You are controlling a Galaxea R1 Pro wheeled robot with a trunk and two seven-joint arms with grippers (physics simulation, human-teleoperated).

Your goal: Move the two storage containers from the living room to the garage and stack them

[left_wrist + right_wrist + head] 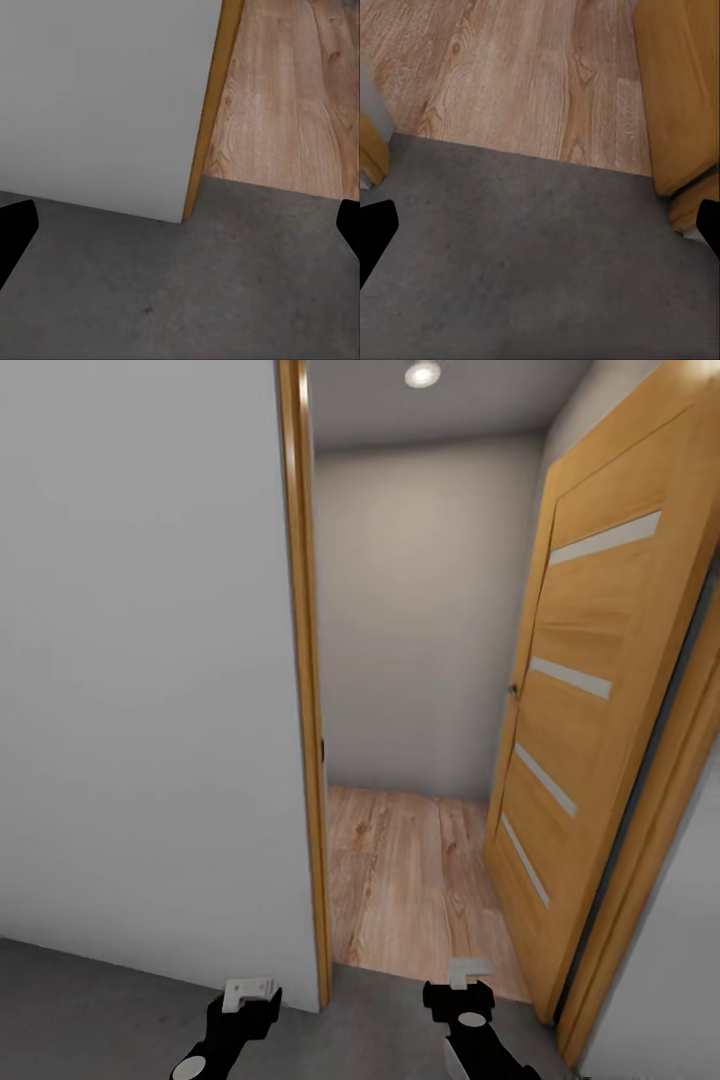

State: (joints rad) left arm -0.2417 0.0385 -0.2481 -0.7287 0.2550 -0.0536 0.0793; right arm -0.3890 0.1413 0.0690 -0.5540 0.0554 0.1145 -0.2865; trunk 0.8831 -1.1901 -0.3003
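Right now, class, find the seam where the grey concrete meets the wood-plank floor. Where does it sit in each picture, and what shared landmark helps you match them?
Head view: the seam runs low across the doorway, just ahead of both grippers.
Left wrist view: the seam crosses the middle, right of the door frame post.
Right wrist view: the seam runs across the picture.
Shared landmark: the open wooden door, whose bottom corner shows in the right wrist view.

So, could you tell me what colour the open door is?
Honey-orange wood door with pale horizontal strips, best in the head view.
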